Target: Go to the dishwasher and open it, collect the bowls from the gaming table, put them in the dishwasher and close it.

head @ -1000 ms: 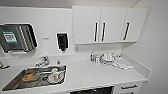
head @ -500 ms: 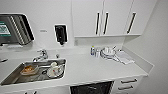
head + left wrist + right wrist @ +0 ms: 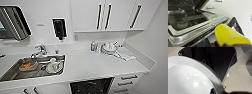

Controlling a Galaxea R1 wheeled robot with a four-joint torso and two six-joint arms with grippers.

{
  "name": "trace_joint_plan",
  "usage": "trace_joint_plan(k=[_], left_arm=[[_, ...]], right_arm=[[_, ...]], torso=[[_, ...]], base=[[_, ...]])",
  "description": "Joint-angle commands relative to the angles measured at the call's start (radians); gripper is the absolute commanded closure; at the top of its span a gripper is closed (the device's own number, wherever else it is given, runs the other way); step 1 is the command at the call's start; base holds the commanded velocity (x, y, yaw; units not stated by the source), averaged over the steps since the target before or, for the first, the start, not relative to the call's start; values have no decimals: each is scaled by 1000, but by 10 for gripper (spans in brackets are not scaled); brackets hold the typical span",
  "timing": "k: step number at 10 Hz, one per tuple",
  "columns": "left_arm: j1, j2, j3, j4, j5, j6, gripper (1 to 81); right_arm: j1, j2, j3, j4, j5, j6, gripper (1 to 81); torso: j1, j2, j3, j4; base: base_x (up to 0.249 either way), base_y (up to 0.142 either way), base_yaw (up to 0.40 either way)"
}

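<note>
Over the last second our head view tilts down in the kitchen: the sink [image 3: 32, 68] stays at the left, the wall cabinets [image 3: 107, 15] rise toward the top edge, and the dark mouth of the dishwasher [image 3: 91, 86] grows larger under the counter [image 3: 100, 66]. We take that as our own camera turning or bending, not as anything on the counter shifting. For the task it means we now stand squarely at the open dishwasher with the bowls in hand, so we judge the loading step is at hand.

In the left wrist view the dishwasher's door lies folded down, its steel inner face and a round fitting plain to see, the dark tub behind it. A yellow bowl [image 3: 229, 34] sits large and close at the left claw, just above the door's edge; we think the claw holds it, but its fingers are hidden, so we cannot tell how far they stand apart.

In the right wrist view a white bowl [image 3: 189, 77] sits close to the camera, pale floor [image 3: 241, 75] beyond it. The right claw's dark fingertips show at the bowl's rim, but we cannot tell how far they stand apart.

No brand, label or writing is readable; a small bottle [image 3: 93, 46] on the counter shows a blurred label only.
</note>
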State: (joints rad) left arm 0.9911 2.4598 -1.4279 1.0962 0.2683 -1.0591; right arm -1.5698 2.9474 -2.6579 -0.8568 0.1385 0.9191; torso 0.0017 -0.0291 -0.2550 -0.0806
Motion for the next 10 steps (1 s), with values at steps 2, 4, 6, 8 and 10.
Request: trace_joint_plan(k=[2,4,6,8,10], left_arm=[[-277,25,205,-12,357,-76,811],[-334,110,201,-24,405,-84,811],[-375,210,173,-21,443,-97,811],[-410,315,109,-22,445,-104,811],[-421,400,34,2,434,-102,811]], right_arm=[[13,-5,15,-7,-31,3,811],[18,-5,23,-5,-30,3,811],[18,-5,23,-5,-28,3,811],[18,-6,23,-4,-23,4,811],[16,-8,23,-2,-8,4,811]], torso=[[0,0,-65,0],[1,1,-101,0],[1,1,-133,0],[1,2,-112,0],[2,2,-111,0]], base=[[0,0,0],[0,0,0],[0,0,0],[0,0,0],[0,0,0]])
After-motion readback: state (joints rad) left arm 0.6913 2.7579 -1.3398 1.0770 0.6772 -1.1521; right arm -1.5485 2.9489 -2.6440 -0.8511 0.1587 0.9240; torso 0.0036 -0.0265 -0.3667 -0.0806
